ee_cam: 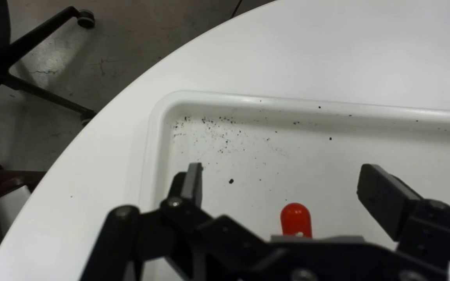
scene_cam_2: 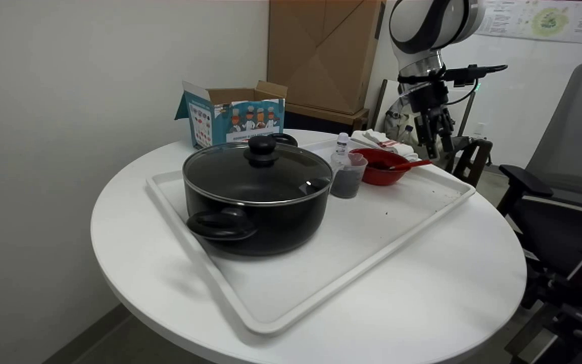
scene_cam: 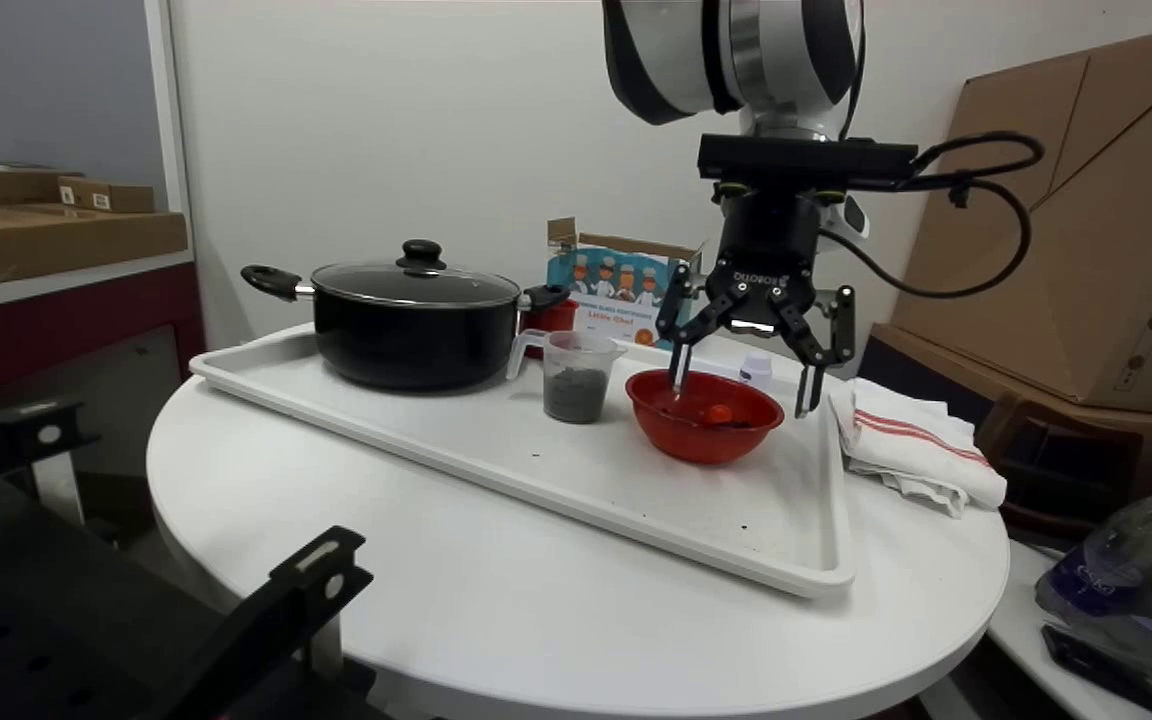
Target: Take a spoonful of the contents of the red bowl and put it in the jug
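Slender glossy red spoon [scene_cam_2: 415, 164]: lies in the shallow round red bowl [scene_cam: 702, 447], its handle out over the rim, its scoop hidden from me.
Handle axis: near level, rising slightly rightward in an exterior view; in my wrist view the rounded end points to the top.
Small clear jug [scene_cam: 584, 352]: upright beside the bowl, long axis vertical, side handle toward the round black lidded pot [scene_cam: 416, 340]; dark grey matter [scene_cam: 576, 395] fills its lower part.
Bowl's look: shiny, dark bits [scene_cam_2: 381, 165] inside.
My tool [scene_cam: 741, 400]: fingers spread wide, holding nothing; the spoon's end shows between them in the wrist view.
White rectangular tray [scene_cam: 496, 445]: carries bowl, jug and pot on the round white counter [scene_cam: 536, 600].
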You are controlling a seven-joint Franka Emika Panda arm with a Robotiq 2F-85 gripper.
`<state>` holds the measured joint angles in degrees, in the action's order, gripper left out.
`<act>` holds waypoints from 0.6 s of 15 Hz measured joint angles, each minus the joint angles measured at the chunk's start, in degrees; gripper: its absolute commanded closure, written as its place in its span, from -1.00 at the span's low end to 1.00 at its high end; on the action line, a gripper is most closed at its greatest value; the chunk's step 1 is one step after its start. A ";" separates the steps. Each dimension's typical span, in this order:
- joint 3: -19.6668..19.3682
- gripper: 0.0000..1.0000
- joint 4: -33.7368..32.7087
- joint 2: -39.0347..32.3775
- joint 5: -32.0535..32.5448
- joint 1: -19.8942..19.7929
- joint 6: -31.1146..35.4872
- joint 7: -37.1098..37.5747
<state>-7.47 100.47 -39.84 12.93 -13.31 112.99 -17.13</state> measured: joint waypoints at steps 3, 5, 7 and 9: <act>0.10 -1.00 -2.08 -1.55 0.82 0.14 -0.90 0.00; 0.30 -1.00 -3.60 -2.64 1.11 0.31 -1.36 -0.06; 0.65 -1.00 -5.02 -3.76 1.21 0.61 -1.65 -0.13; 1.14 -1.00 -6.20 -4.95 1.22 1.05 -1.87 -0.25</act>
<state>-6.33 94.27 -44.78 14.15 -12.27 111.12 -17.38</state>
